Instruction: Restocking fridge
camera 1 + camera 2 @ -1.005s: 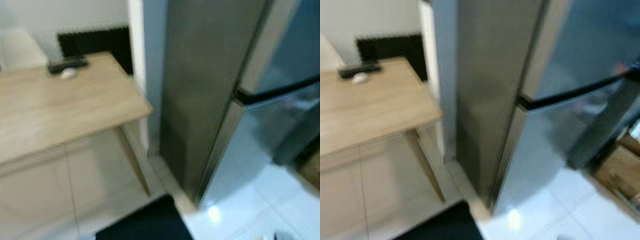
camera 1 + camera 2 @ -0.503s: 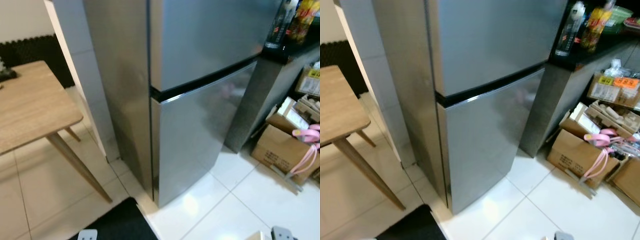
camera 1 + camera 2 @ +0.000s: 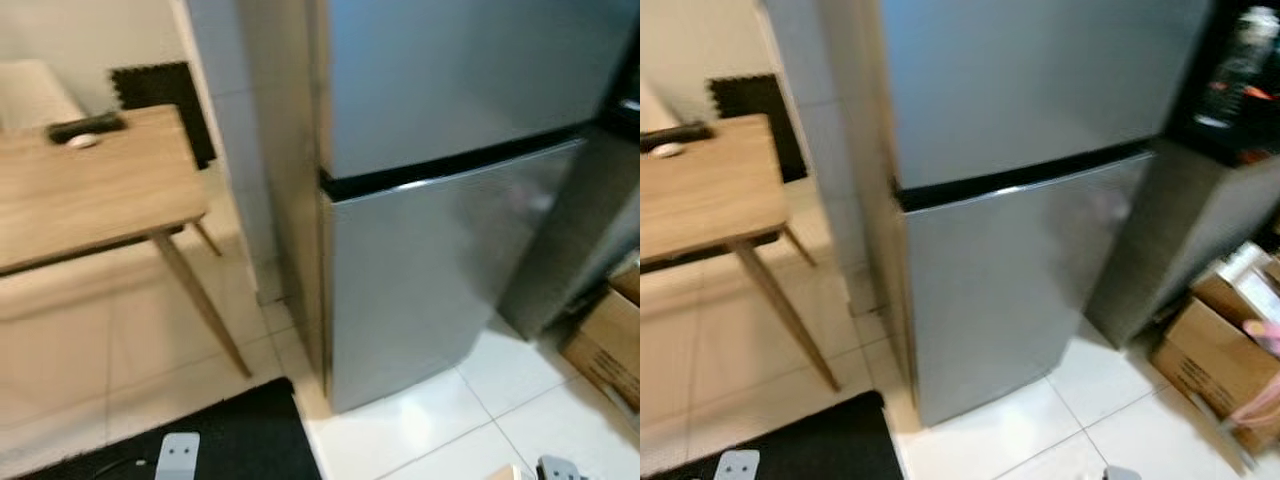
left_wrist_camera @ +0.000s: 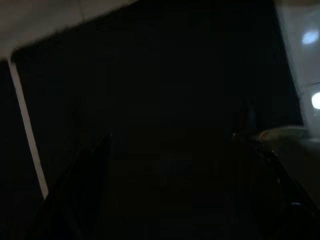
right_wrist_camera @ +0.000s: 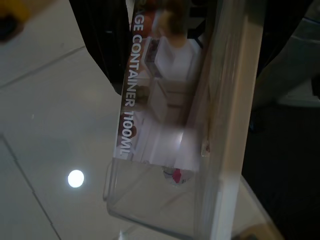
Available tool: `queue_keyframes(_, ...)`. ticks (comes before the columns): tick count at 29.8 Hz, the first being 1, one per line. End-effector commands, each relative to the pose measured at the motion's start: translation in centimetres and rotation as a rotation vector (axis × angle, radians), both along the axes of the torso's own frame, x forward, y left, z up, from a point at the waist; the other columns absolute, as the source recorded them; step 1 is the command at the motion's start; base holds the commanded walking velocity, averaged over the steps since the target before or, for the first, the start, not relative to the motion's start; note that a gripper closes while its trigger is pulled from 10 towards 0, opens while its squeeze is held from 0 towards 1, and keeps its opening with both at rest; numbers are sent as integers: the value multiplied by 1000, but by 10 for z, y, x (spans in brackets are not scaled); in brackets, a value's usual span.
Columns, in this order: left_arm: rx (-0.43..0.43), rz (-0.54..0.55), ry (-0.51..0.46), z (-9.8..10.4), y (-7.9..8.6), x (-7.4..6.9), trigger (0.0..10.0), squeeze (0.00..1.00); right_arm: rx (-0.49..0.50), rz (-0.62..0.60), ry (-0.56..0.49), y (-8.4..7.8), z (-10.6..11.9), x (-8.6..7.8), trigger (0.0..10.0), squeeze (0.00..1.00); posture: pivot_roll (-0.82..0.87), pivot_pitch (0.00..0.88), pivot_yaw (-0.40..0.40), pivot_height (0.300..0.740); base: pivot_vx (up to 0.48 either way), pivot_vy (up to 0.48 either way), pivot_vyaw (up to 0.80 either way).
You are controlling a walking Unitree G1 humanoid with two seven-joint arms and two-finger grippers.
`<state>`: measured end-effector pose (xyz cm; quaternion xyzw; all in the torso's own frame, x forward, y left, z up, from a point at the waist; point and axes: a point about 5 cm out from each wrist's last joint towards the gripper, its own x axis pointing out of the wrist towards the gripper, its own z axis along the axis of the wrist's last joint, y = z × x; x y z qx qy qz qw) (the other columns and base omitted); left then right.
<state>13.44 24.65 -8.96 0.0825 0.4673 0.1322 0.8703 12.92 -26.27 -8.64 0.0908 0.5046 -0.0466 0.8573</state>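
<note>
A tall stainless steel fridge stands before me, its upper and lower doors both closed, with a black seam between them. In the right wrist view my right gripper is shut on a clear plastic storage container with a printed label reading "CONTAINER 1100ML". One black finger lies along each side of it. The container hangs above white floor tiles. My left gripper hangs idle over the black mat, and its wrist view is very dark. A silver piece of the left arm pokes in at the lower edge of the left eye view.
A light wooden table on slanted legs stands left of the fridge, with a dark remote on it. A black floor mat lies in front. A grey counter side and cardboard boxes sit at the right.
The camera has swung back to the left, so the table has come further into view and the boxes have slid toward the right edge. The fridge stays closed.
</note>
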Motion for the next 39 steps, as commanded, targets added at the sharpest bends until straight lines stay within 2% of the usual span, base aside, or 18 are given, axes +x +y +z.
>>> queue_keyframes(1,4,-6,21,-2,1,-6,10000,0,16,10,-12,4,-1,1,10000,0,-77,0,-29,740,0,0,756)
queue_keyframes(15,-6,-20,32,-4,-2,-9,10000,0,-9,-4,-20,3,0,3,10000,0,-76,0,-30,740,0,0,716)
queue_keyframes(21,-10,-26,26,-3,-4,-6,10000,0,-22,-23,-17,2,0,2,10000,0,-72,0,-31,740,0,0,0)
queue_keyframes(34,-17,-26,19,-3,-6,-5,10000,0,-31,-31,-13,1,0,2,10000,0,-72,0,-31,740,0,-340,0)
queue_keyframes(39,-16,4,-25,1,-2,4,10000,0,-33,-33,-11,2,-1,1,10000,0,-72,0,-31,740,0,0,0)
